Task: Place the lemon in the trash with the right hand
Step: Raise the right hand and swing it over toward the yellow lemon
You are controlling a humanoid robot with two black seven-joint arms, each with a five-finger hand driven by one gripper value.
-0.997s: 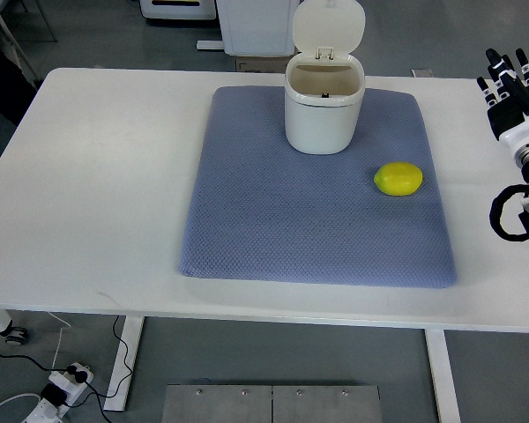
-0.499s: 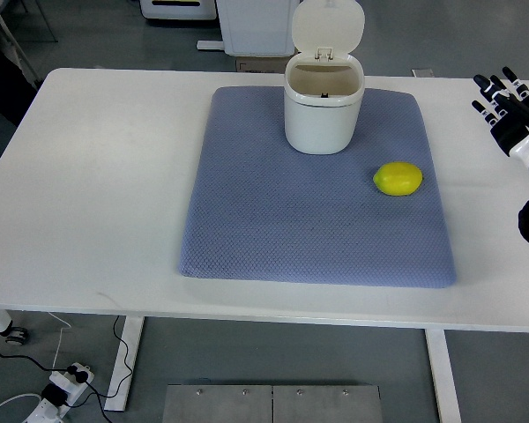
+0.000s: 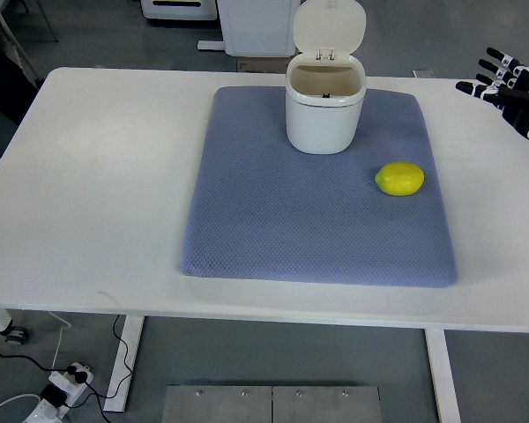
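Note:
A yellow lemon (image 3: 399, 179) lies on the right part of a blue-grey mat (image 3: 317, 189). At the mat's far edge stands a white trash bin (image 3: 325, 104) with its lid flipped up and its mouth showing. My right hand (image 3: 502, 82) is at the far right edge of the top view, over the white table, well to the right of and beyond the lemon. Its black fingers are spread and hold nothing. The left arm is out of the picture.
The mat lies on a white table (image 3: 97, 176) whose front edge runs along the lower part of the picture. Beyond the table's far edge stands white equipment (image 3: 247, 22). Cables lie on the floor at the lower left.
My right hand has pulled toward the upper right edge of the picture, so less of the arm shows. The lemon and bin have stayed put.

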